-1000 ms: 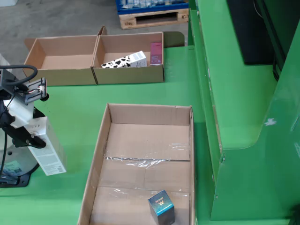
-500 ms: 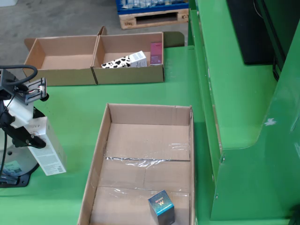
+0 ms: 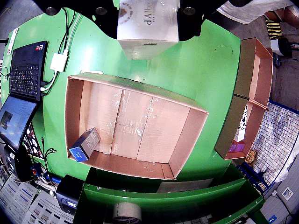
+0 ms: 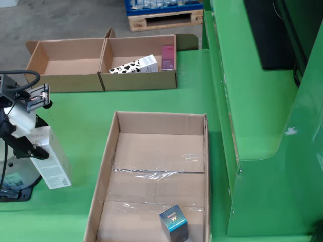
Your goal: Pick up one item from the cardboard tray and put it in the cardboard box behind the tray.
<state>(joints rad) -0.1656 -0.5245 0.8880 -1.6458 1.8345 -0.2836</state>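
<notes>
My gripper (image 4: 31,151) hangs at the left of the fixed view, left of the cardboard tray (image 4: 112,156), shut on a tall white carton (image 4: 50,157). In the gripper view that white carton (image 3: 147,27) fills the top centre between the black fingers (image 3: 105,16), above the tray (image 3: 74,93). A blue box (image 4: 173,223) stands at the tray's near end, the same blue box (image 3: 84,145) lying at the tray's left end in the gripper view. Two cardboard boxes stand behind the tray: the left box (image 4: 38,55) holds nothing, the right box (image 4: 141,79) holds a cow-patterned carton (image 4: 134,65) and a pink box (image 4: 168,56).
A raised green ledge (image 4: 252,101) runs along the right of the table. A wooden pallet (image 4: 164,19) lies beyond the boxes. The gripper view shows a keyboard (image 3: 27,70), a laptop (image 3: 14,121) and a tape roll (image 3: 125,213) around the tray.
</notes>
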